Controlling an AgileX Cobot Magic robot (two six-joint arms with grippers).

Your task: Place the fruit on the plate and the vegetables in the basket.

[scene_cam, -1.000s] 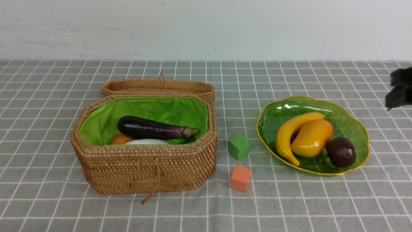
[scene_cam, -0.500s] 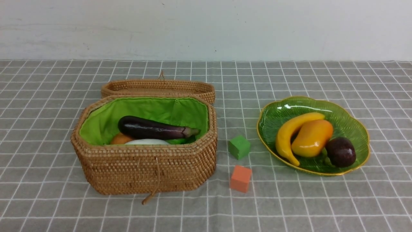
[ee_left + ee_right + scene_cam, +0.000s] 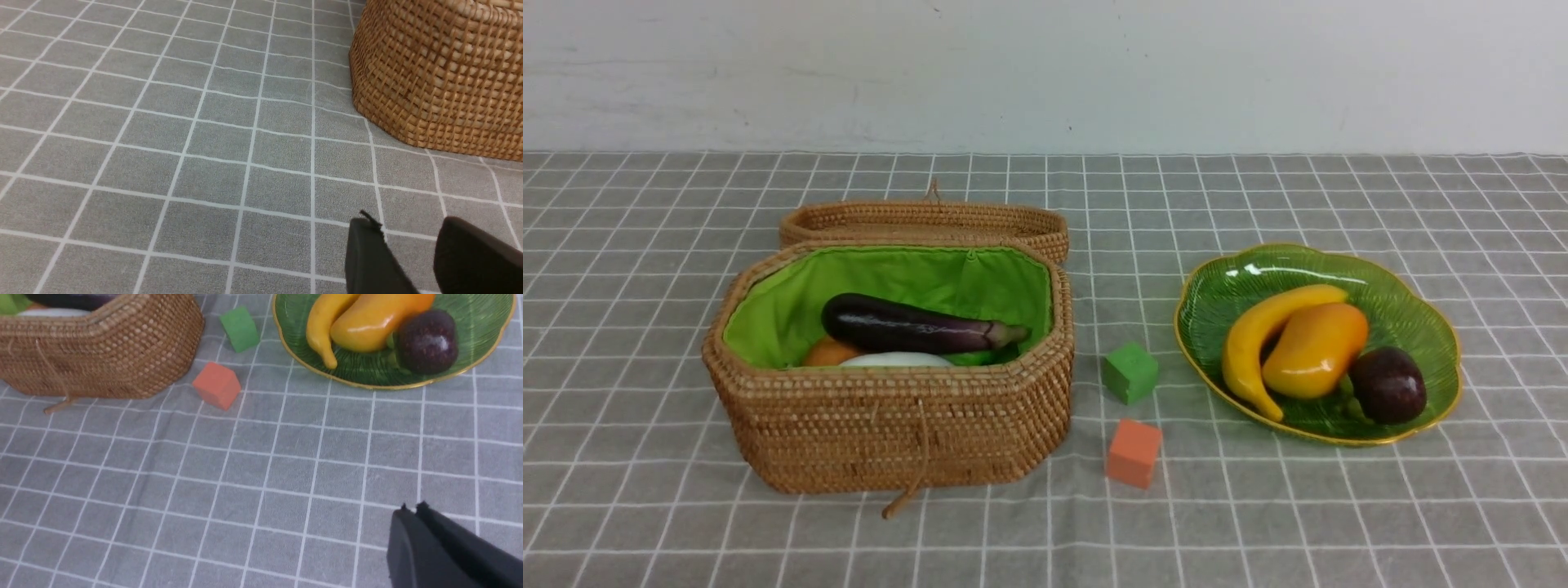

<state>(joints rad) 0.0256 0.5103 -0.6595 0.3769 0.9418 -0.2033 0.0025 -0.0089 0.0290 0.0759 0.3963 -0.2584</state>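
Staged tabletop test station, likely a lab.
Grey checked tablecloth fills the lower frame; bare white wall across the top.

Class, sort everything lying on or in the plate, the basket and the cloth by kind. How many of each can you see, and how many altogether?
Fruit on the plate: 3: banana, mango, purple ball.
Vegetables showing in the basket: 3: eggplant, orange lump, white piece.
Cubes on the cloth: 2: green cube, orange cube.
Total: 8.
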